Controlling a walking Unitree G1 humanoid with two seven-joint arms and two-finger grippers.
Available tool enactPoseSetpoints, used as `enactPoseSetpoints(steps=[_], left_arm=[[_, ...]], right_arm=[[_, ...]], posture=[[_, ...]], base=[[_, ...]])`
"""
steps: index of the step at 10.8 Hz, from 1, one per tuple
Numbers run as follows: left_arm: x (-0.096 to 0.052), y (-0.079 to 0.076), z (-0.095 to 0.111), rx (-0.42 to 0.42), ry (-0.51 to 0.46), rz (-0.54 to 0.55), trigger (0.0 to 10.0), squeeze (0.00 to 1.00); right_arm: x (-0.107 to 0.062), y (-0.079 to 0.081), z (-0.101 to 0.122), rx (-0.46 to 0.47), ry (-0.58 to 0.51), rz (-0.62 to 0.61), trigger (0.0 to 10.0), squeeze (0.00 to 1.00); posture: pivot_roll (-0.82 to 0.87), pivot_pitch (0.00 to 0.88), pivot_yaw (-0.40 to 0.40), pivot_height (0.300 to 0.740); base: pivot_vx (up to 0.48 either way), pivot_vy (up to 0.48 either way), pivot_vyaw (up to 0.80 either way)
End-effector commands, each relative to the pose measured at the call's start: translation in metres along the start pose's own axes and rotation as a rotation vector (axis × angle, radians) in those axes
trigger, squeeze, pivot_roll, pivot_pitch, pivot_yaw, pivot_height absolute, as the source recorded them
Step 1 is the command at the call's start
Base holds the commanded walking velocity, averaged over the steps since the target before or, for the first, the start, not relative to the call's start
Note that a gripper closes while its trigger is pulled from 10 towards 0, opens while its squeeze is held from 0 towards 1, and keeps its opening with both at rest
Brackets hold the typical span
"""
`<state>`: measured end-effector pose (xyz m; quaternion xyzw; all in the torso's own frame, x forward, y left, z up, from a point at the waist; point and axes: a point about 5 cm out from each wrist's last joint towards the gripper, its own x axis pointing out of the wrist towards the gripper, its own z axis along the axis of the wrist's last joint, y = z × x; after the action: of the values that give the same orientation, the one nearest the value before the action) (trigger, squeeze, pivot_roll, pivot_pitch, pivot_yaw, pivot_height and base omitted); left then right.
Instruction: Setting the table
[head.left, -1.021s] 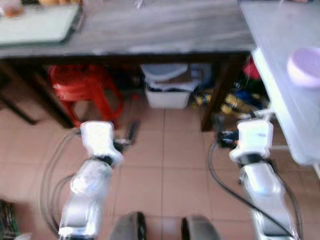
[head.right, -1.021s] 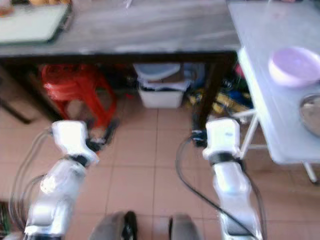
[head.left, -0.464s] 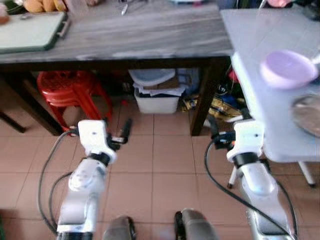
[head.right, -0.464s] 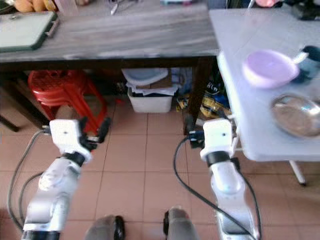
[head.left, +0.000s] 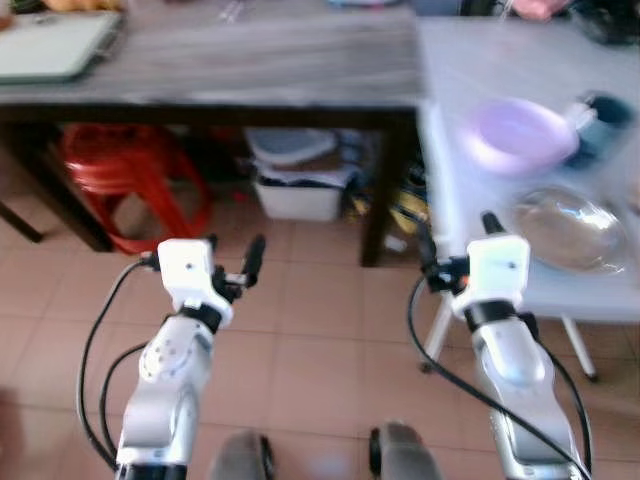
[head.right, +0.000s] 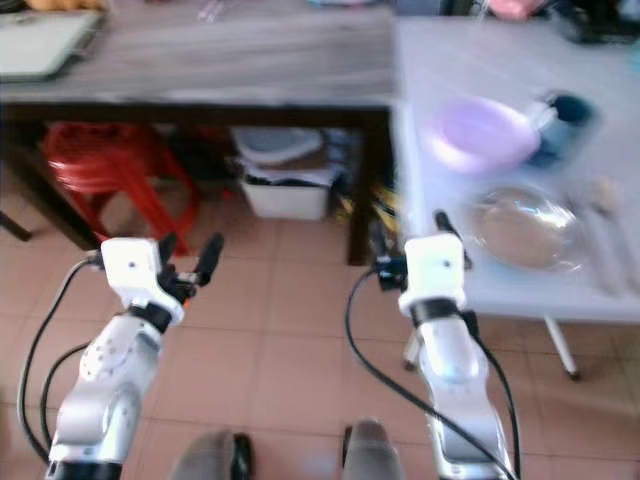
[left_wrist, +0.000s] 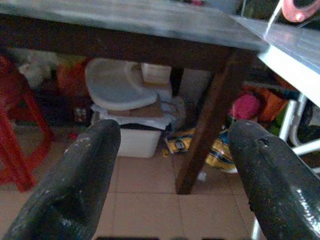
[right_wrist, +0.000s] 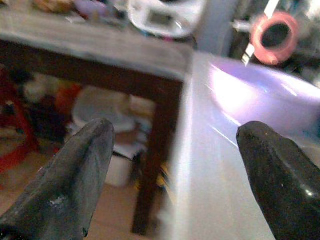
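A lavender bowl (head.left: 515, 135) sits on the white table (head.left: 470, 60) at the right. A shiny metal dish (head.left: 567, 228) lies nearer the table's front edge, and a dark blue cup (head.left: 598, 110) stands to the right of the bowl. My right gripper (head.left: 457, 235) is open and empty, held above and just in front of that table's edge, and in the right wrist view the gripper (right_wrist: 175, 165) points at the table corner. My left gripper (head.left: 232, 258) is open and empty over the tiled floor; the left wrist view has it (left_wrist: 172, 165) facing under the grey wooden table (head.left: 250, 60).
Under the wooden table are a red plastic stool (head.left: 130, 175) and a white bin (head.left: 298, 190) with clutter beside it. A pale tray (head.left: 50, 45) lies at the wooden table's far left. The white table's leg (head.left: 575, 345) stands by my right arm.
The whole picture has shifted left, so the camera has turned right: the white table with bowl, dish and cup now shows more fully. Both grippers keep their open pose.
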<state>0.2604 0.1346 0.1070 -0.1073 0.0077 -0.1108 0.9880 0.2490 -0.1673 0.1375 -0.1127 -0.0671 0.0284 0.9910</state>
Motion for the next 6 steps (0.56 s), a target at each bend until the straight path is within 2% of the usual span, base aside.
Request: enactPoseSetpoints(steps=[1,2,4,5,6], left_arm=[[0.0003,-0.0021,0.0024,0.010,-0.009,-0.010,10.0,0.00],[-0.0002,-0.0025,0.0019,0.010,-0.006,-0.012,10.0,0.00],[-0.0009,-0.0024,0.0016,0.010,-0.004,-0.011,10.0,0.00],[0.0000,-0.0029,0.0023,0.013,-0.006,-0.012,10.0,0.00],[0.0006,-0.0028,0.0033,0.011,-0.011,-0.006,10.0,0.00]], right_arm=[[-0.0004,-0.0025,0.0012,0.010,-0.006,-0.008,10.0,0.00],[0.0002,-0.0002,0.0024,0.019,-0.013,0.012,10.0,1.00],[0.0024,0.0023,0.0034,0.010,-0.020,0.008,10.0,1.00],[0.0033,0.0019,0.0032,0.008,-0.020,0.007,10.0,0.56],[0.0042,0.0008,0.0031,0.008,-0.018,0.006,10.0,0.00]], posture=[[-0.07,0.162,0.059,0.740],[-0.07,0.162,0.059,0.740],[-0.07,0.162,0.064,0.740],[-0.06,0.163,0.063,0.740],[-0.06,0.167,0.059,0.740]], base=[[0.000,-0.480,0.00],[0.000,-0.472,0.00],[0.000,-0.450,0.00],[0.000,-0.326,0.00],[0.000,0.000,0.00]])
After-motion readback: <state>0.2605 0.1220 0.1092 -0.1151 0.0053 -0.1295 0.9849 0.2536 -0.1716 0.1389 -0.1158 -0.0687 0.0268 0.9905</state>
